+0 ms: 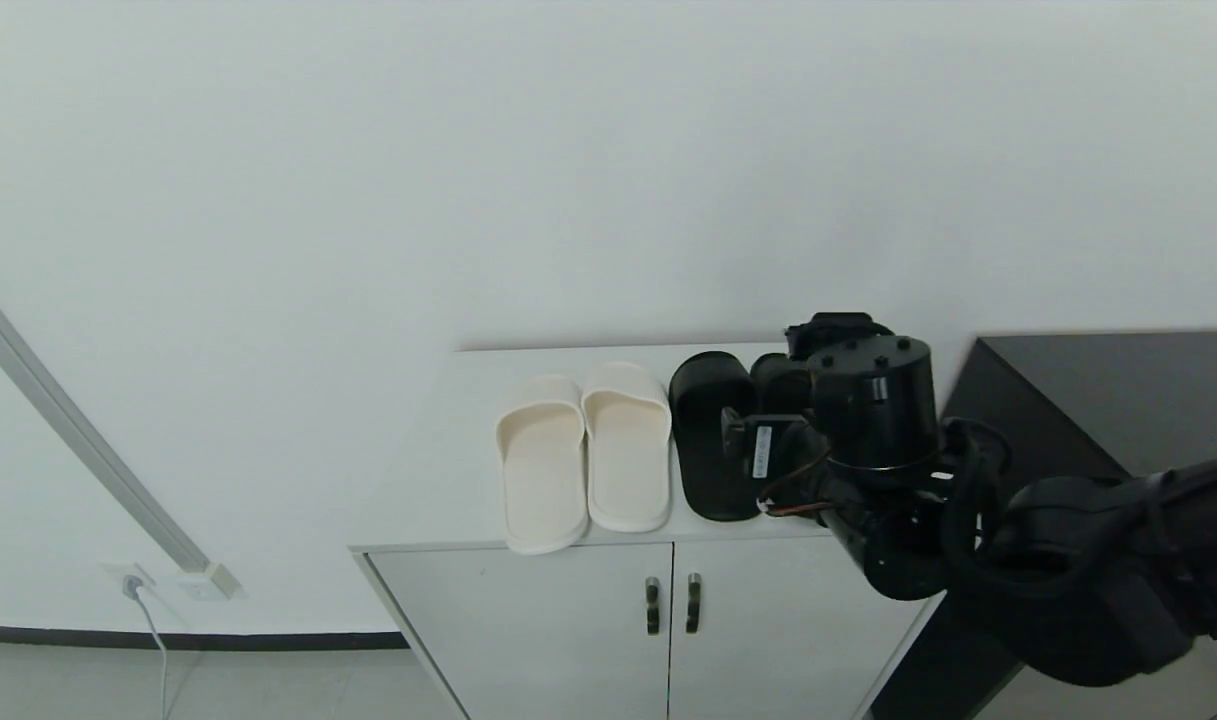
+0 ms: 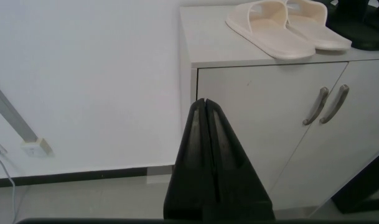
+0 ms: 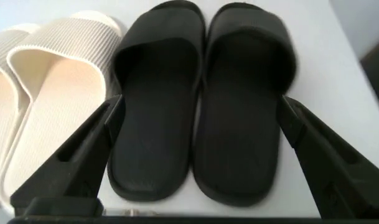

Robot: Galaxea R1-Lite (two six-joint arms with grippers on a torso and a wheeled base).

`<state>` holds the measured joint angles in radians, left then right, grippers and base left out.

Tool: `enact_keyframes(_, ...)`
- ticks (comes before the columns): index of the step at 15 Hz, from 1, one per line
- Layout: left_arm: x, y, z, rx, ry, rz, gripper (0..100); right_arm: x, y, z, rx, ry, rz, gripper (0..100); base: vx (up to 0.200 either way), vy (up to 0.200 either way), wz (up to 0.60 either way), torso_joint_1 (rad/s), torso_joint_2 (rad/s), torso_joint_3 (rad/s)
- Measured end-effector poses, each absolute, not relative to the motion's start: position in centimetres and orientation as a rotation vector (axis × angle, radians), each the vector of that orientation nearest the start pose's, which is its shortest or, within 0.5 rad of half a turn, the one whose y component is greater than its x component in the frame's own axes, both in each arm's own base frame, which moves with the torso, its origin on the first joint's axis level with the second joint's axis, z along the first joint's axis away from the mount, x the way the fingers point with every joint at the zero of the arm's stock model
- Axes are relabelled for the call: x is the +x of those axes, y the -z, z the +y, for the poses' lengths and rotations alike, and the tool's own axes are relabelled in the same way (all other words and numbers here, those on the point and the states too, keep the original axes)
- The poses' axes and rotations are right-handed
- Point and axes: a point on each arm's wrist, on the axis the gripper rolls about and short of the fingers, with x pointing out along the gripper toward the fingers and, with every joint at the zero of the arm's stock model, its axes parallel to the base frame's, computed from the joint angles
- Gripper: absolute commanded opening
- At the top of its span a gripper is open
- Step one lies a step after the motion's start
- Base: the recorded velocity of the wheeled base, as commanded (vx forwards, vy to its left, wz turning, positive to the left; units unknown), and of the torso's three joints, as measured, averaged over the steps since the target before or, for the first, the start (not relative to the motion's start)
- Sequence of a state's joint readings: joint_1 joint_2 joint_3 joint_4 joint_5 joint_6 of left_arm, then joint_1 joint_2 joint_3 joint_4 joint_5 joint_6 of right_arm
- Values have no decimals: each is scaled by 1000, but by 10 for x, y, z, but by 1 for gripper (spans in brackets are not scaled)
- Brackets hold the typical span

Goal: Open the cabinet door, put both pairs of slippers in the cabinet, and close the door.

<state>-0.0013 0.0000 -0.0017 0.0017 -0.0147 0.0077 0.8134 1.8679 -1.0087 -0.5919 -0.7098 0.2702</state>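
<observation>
A white cabinet [image 1: 438, 480] stands against the wall, both doors shut, with two handles [image 1: 672, 604] at the middle seam. On its top lie a cream pair of slippers [image 1: 583, 460] and, to their right, a black pair [image 1: 713, 440]. My right arm's wrist [image 1: 873, 400] hovers over the black pair and hides part of it. My right gripper [image 3: 198, 106] is open, one finger on each side of the black slippers [image 3: 198, 124], apart from them. My left gripper [image 2: 205, 106] is shut and empty, low in front of the cabinet's left door [image 2: 257, 118], away from the handles [image 2: 326, 104].
A black table [image 1: 1118, 400] adjoins the cabinet on the right. On the wall to the left, a grey cable duct [image 1: 68, 430] runs down to a socket [image 1: 128, 580] with a plugged cord. Bare floor lies left of the cabinet.
</observation>
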Motion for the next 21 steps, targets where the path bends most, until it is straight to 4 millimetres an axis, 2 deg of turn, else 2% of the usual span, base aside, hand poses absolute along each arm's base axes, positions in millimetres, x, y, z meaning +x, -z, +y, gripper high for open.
enact_keyframes(3,-23,-76,0,7,16,0,0,276,-158,261,73,-50,211,100,0,0,0,0,0,0)
enact_keyframes(7,-23,-76,0,6,16,0,0,304,-142,262,28,-5,217,100,0,0,0,0,0,0)
enact_keyframes(11,-23,-76,0,6,15,0,0,334,-141,258,8,38,193,100,0,0,0,0,0,0)
enact_keyframes(17,-23,-76,0,6,15,0,0,365,-137,259,19,73,165,100,0,0,0,0,0,0)
enact_keyframes(18,-23,-76,0,6,15,0,0,368,-136,260,21,74,164,0,0,0,0,0,0,0)
enact_keyframes(21,-23,-76,0,6,15,0,0,374,-133,260,23,82,161,0,0,0,0,0,0,0)
